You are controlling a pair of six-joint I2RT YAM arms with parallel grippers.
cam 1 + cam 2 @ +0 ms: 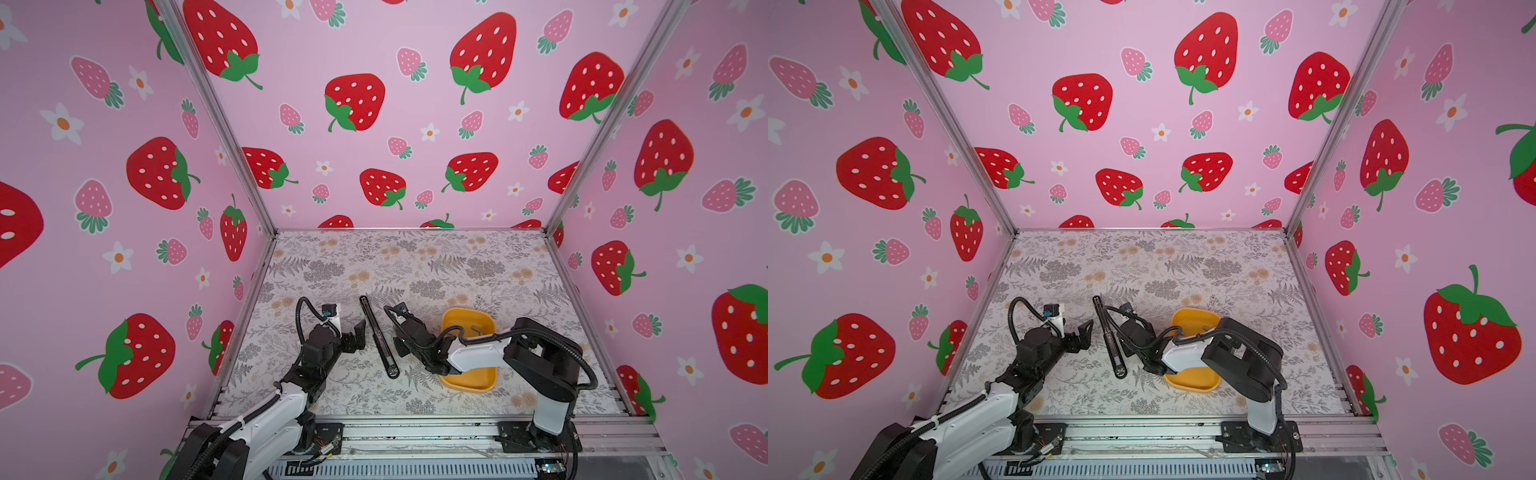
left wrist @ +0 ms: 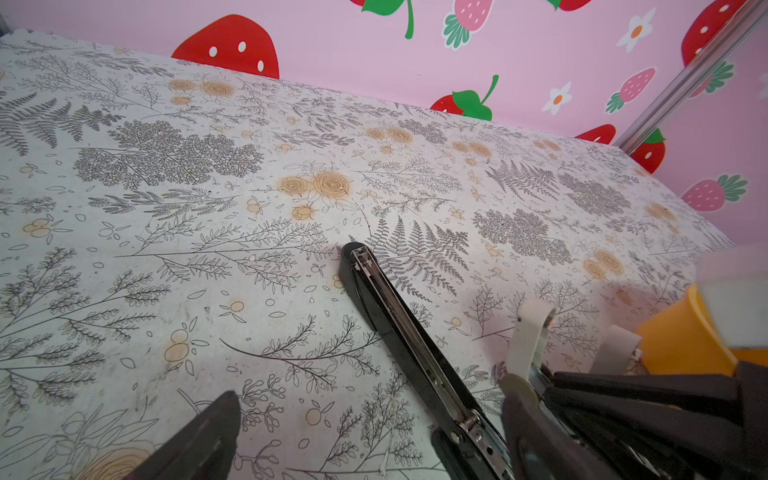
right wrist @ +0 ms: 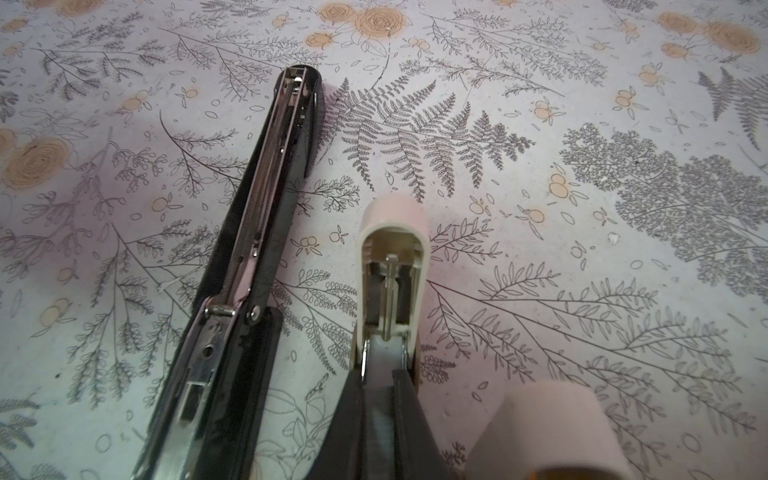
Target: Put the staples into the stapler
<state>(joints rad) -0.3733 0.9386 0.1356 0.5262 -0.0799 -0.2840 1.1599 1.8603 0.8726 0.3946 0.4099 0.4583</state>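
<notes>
left gripper (image 1: 358,336): fingers spread wide, empty. You're hovering just beside the long black metal stapler (image 1: 378,336).
black stapler: folded open flat on the floral-print table (image 1: 415,266), lying between the two sets of fingers. Channel, spring and pusher are exposed, with no strip visible in it.
right gripper (image 3: 380,376): fingers pinched nearly together on the metal neck of the small cream plastic stapler (image 3: 392,232). Its open cover sticks out past the fingertips.
yellow plastic tray (image 1: 486,380): behind the right fingers, under that arm. Faint marks inside, too small to call.
staples: none at either set of fingers. I can't place them.
progress: both staplers stand open and loading hasn't started, by my read. You still need to fetch a strip, seat it and close up.
</notes>
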